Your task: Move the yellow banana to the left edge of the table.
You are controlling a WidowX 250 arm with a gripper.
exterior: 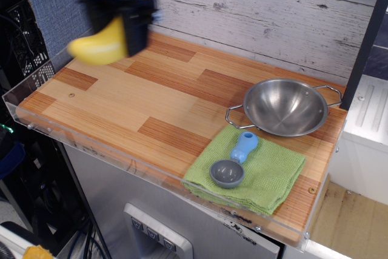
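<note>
The yellow banana hangs in the air above the far left part of the table, blurred by motion. My gripper is shut on its upper end, and the plump end points down and to the left. The dark arm above it is blurred too. The banana is clear of the wood surface.
A steel bowl with wire handles stands at the right. A green cloth at the front right carries a blue-handled grey scoop. A low clear acrylic rim edges the table. A blue panel stands behind the left edge.
</note>
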